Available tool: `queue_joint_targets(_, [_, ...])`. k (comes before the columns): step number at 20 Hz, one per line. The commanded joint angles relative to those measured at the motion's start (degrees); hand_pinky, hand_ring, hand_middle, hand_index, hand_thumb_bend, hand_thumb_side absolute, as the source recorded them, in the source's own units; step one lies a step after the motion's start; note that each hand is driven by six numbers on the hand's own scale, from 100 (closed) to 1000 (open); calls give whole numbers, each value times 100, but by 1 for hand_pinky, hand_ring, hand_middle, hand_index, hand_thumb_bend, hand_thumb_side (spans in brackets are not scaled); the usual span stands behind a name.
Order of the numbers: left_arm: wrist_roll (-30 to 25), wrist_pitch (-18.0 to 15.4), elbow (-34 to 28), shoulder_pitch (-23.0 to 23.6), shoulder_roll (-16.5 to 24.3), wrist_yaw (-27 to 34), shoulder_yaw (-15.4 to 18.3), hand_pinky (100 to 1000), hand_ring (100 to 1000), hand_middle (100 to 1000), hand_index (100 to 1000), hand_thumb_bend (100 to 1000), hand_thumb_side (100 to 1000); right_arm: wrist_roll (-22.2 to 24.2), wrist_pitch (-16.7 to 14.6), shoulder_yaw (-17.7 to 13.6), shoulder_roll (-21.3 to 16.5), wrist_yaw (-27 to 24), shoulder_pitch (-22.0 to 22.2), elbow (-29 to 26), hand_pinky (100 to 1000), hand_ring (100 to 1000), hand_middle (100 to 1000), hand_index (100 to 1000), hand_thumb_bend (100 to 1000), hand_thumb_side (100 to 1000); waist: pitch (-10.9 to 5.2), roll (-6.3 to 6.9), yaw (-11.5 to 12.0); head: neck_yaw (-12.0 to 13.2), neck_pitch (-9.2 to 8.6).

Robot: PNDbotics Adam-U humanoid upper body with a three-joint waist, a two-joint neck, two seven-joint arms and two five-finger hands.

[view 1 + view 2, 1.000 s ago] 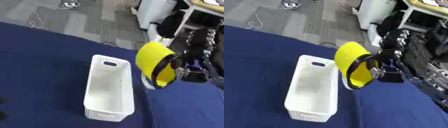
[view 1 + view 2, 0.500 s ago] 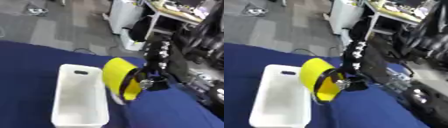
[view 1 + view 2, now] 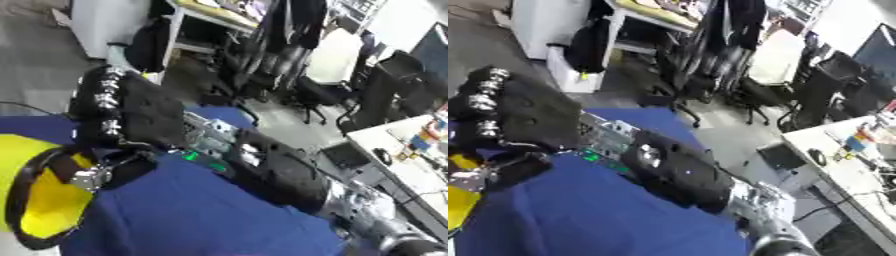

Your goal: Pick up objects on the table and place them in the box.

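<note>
My right hand [image 3: 118, 112], black with silver knuckles, comes in along its forearm [image 3: 280, 175] from the lower right. Its fingers are curled over the dark rim of a yellow bowl-like object [image 3: 44, 200], held tilted on its side at the left edge of the left eye view. Only a sliver of that yellow object [image 3: 458, 202] shows in the right eye view. The white box is out of both views apart from a pale scrap at the bottom left corner. My left hand does not show.
The blue table cloth [image 3: 192, 215] lies under the arm. Beyond its far edge are black office chairs [image 3: 750, 92], a white cabinet [image 3: 540, 22] and a desk [image 3: 850, 150] at the right.
The whole picture has swung to the right, so the camera moved; the white box has slid out of view. My right hand still holds the yellow object.
</note>
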Motion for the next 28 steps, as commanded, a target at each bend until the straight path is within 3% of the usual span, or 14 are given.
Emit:
queue_joint_targets(1, [-14,-29,-91,36,101,-50,-16,790,527,685,803,100,829,122,-56,4,-155,-25,-113,-13,100,100,100,122,100,663,-85,42,22,-200,63])
queue_joint_targets(6, [-7,-44,-91,77,120,-86,-6,790,526,684,803,100,829,213,-135,84,-125,-11,-176,10,100,100,100,120,100,664,-90,42,59,-66,62])
queue_joint_targets(9, [2,-44,-91,79,122,-104,1,790,526,684,803,100,828,284,-188,141,-75,-15,-234,22,100,100,100,120,100,665,-88,42,62,215,80])
queue_joint_targets(11, [9,-40,-91,65,126,-110,2,790,526,684,803,100,828,341,-222,179,-21,-35,-282,53,100,100,100,116,100,664,-74,42,69,721,241])
queue_joint_targets(13, [3,-30,-91,55,134,-116,-6,790,525,684,803,100,828,394,-255,212,10,-32,-328,85,100,100,100,116,100,664,-58,42,92,1501,336])
queue_joint_targets(15, [-6,-23,-91,36,133,-118,-16,790,525,683,802,100,828,436,-275,234,27,-29,-363,115,100,100,100,115,100,664,-34,42,145,2199,305])
queue_joint_targets(17, [-19,-19,-91,16,133,-119,-28,790,524,683,802,100,827,486,-291,253,35,-19,-405,155,100,100,100,114,100,664,-5,42,203,2526,238])
queue_joint_targets(20, [-39,-19,-91,-5,126,-120,-41,789,523,682,802,100,827,569,-316,304,53,48,-482,226,100,100,100,113,100,665,42,42,285,2631,177])
queue_joint_targets(26, [-76,-32,-91,-26,96,-117,-67,789,522,682,802,100,830,642,-332,359,65,141,-537,364,100,100,100,114,100,673,89,42,393,2509,107])
queue_joint_targets(28, [-83,-32,-91,-25,89,-116,-72,789,522,682,802,100,826,682,-247,354,61,211,-534,418,100,100,100,145,100,729,96,42,412,2416,121])
